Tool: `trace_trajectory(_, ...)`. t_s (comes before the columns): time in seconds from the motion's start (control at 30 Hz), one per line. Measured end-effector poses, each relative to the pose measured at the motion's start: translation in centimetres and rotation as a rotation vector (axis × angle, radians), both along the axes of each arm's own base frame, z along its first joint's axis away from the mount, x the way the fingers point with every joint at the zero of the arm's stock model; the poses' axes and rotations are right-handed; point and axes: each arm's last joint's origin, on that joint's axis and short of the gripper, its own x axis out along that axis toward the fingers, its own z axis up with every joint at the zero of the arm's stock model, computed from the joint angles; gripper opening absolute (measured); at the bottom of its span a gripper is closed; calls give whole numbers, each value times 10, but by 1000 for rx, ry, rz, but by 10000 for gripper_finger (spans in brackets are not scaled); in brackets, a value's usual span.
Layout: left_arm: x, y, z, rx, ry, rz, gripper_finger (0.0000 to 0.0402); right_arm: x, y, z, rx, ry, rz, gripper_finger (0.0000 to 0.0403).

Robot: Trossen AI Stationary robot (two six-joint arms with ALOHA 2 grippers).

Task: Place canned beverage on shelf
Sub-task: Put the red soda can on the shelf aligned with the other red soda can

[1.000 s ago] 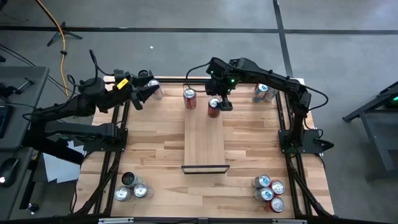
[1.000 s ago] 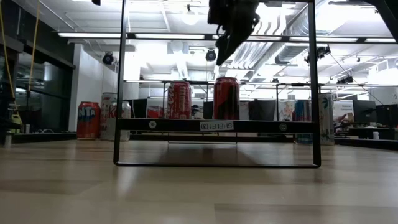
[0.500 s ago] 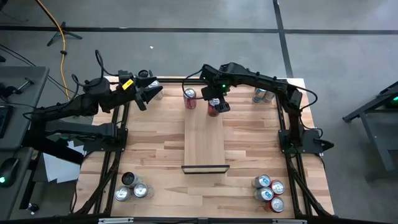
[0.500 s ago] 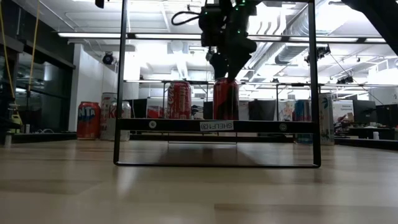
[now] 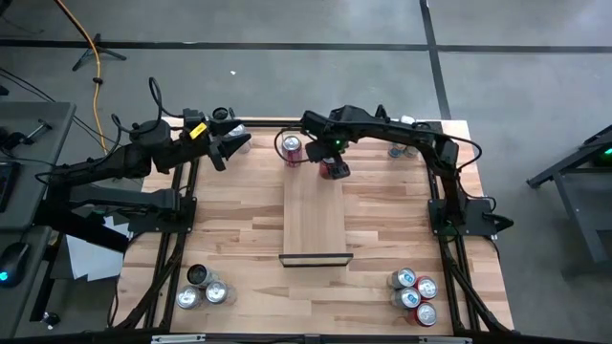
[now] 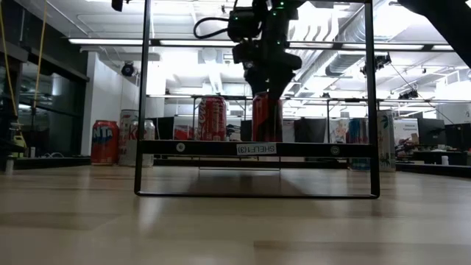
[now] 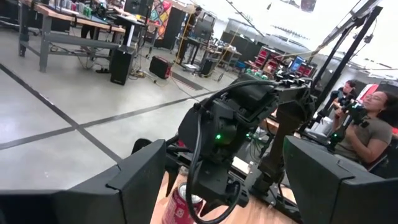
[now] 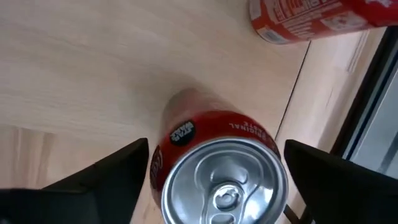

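Note:
A red can [image 8: 219, 167] stands upright on the far end of the pale shelf board [image 5: 314, 215]; it also shows in the low view [image 6: 267, 121]. My right gripper [image 5: 331, 164] is open and points down over it, one finger [image 8: 118, 180] on either side of the can's top, with no touch that I can see. A second red can [image 5: 292, 150] stands upright on the shelf's far left corner. My left gripper [image 5: 231, 145] waits open and empty at the table's far left; between its fingers the left wrist view shows my right arm [image 7: 242, 124].
Groups of cans stand at the table's near right [image 5: 413, 291] and near left [image 5: 203, 287]. More cans stand at the far left [image 6: 103, 142] and far right [image 5: 400, 148]. The shelf's black frame [image 6: 145, 96] rises on both sides. People sit beyond the table [image 7: 367, 124].
My right gripper has come down from high above the shelf onto the red can, so that its open fingers now stand around the can's top. Both red cans have stayed in place.

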Motion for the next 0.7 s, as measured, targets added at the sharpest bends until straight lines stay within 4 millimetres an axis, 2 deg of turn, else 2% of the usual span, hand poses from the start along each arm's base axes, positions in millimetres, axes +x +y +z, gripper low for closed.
trace_trajectory(0.2,0,0,0,0,0,0,270,0,7,0,19,14,-72,280)
trace_trajectory(0.37,0,0,0,1,0,0,270,2,18,1,23,18,-60,280)
trace_trajectory(0.7,0,0,0,1,1,0,270,10,51,1,-30,40,350,280)
